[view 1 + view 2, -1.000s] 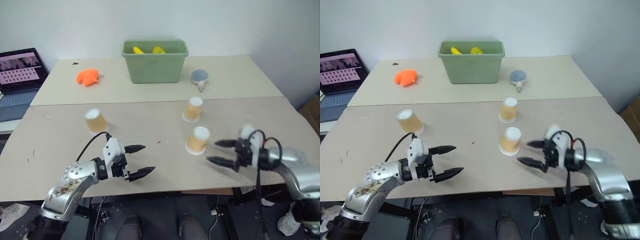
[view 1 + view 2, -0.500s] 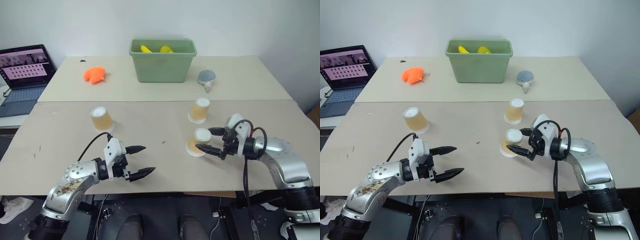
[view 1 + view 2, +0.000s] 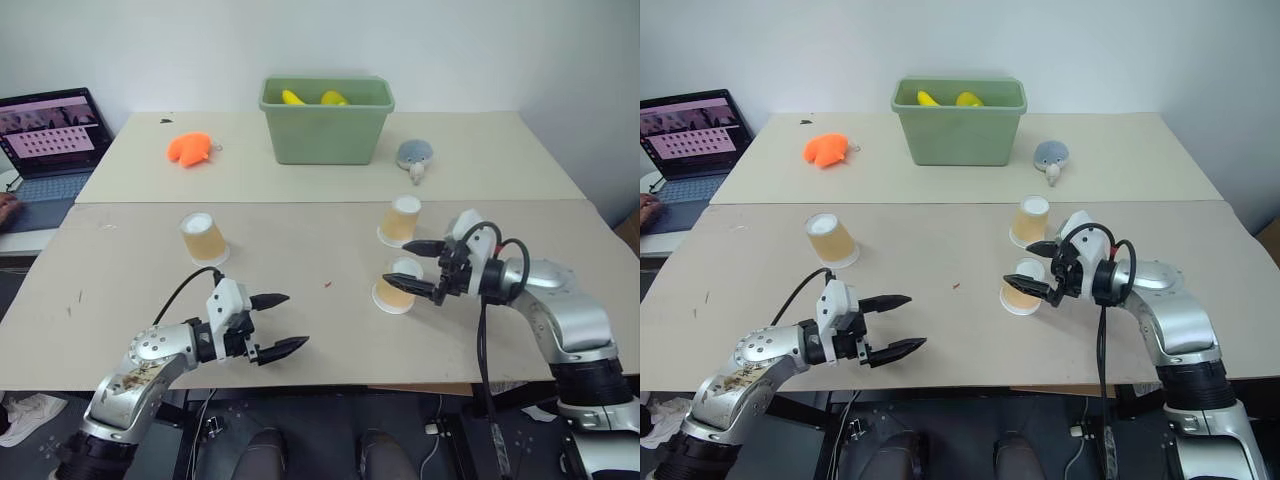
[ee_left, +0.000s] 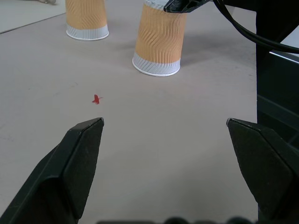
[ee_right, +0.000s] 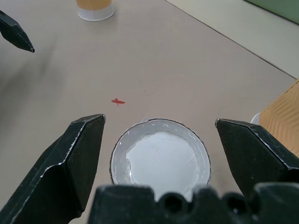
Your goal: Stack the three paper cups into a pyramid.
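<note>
- Step in hand, as I judge it — the first pick. The right gripper (image 3: pixel 428 268) hangs over the near cup (image 3: pixel 398 286), its fingers spread wide to either side of the cup's upturned white base, not touching.
- The left gripper (image 3: pixel 277 324) is also spread wide and empty, above bare table (image 3: pixel 300 240).
- All three cups stand upside down: the second cup (image 3: pixel 402 220) just behind the near one, the third cup (image 3: pixel 204 238) well apart on the left.
- Next — lower and close on the cup without denting it.

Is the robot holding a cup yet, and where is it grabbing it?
No, nothing is held. The right gripper is open around the nearest cup without touching; the left gripper is open and empty.
</note>
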Controlling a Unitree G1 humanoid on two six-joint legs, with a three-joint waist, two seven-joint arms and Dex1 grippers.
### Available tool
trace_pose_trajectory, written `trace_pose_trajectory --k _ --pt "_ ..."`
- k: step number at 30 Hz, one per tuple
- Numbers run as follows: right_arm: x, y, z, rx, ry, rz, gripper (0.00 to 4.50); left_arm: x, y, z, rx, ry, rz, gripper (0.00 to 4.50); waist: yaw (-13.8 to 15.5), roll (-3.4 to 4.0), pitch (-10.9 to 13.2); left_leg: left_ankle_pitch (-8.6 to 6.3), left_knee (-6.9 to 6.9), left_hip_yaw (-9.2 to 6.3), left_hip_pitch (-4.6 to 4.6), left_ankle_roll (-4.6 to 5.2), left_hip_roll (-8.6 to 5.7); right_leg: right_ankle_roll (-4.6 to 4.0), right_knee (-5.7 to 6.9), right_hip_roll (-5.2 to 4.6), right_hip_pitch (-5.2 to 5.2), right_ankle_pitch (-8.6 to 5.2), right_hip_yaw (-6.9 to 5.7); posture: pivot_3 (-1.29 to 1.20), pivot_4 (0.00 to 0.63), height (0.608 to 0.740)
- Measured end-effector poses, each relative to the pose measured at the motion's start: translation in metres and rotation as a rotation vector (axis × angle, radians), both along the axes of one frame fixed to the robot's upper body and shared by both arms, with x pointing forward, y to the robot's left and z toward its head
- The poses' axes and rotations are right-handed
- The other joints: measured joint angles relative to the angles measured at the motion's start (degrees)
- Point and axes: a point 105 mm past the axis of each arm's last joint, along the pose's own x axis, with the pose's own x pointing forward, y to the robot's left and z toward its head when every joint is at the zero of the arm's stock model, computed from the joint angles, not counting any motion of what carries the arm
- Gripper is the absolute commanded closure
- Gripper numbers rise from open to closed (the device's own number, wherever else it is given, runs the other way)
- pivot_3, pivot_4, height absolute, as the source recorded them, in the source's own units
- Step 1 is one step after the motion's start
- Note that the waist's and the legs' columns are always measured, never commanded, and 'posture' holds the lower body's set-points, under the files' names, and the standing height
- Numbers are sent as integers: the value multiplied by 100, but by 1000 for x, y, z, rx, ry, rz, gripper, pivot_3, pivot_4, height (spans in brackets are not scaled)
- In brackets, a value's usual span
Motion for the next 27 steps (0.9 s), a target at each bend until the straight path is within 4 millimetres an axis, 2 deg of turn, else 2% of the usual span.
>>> trace_pose_trajectory --k 22,26,27 --pt "-1 -6 -17 14 64 -26 24 2 1 1 9 -9 8 0 -5 0 0 0 0 0 1 0 0 0 1 1 0 0 0 0 150 732" --pt "-1 -6 -18 16 67 -26 948 2 1 1 10 -7 9 0 -4 0 0 0 0 0 1 0 0 0 1 0 0 0 0 0 150 732" --pt "-1 -6 -18 16 67 -26 1378 2 1 1 10 -7 9 0 -4 0 0 0 0 0 1 0 0 0 1 0 0 0 0 0 150 732"
